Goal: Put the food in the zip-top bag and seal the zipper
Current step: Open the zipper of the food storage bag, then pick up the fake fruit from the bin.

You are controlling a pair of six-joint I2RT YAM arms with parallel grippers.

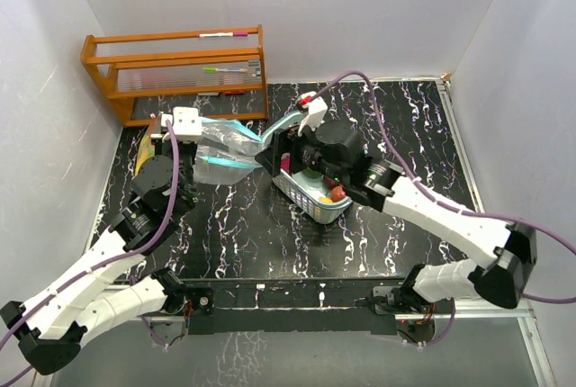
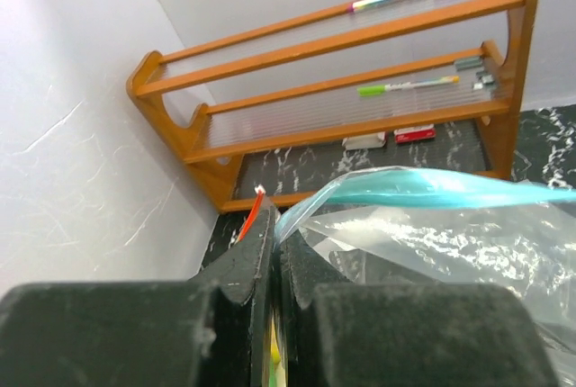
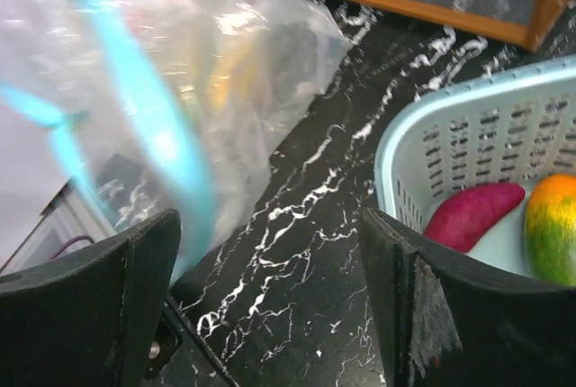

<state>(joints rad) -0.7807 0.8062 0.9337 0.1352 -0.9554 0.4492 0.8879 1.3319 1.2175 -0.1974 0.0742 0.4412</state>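
The clear zip-top bag (image 1: 225, 148) with a teal zipper strip (image 2: 432, 187) hangs above the table's left middle. My left gripper (image 2: 274, 243) is shut on the bag's left edge near the zipper. My right gripper (image 3: 270, 261) stands open between the bag (image 3: 180, 90) and the basket, with only bare table between its fingers. Food lies in the pale teal mesh basket (image 1: 310, 205): a purple-red piece (image 3: 472, 214), a green-orange mango (image 3: 551, 225) and a small red fruit (image 1: 337, 193). A yellow piece (image 1: 144, 148) shows beside my left wrist.
A wooden rack (image 1: 175, 67) with pens on its shelves stands at the back left, against the wall. White walls close in the black marbled table (image 1: 270, 234) on three sides. The basket (image 3: 468, 135) sits just right of my right gripper.
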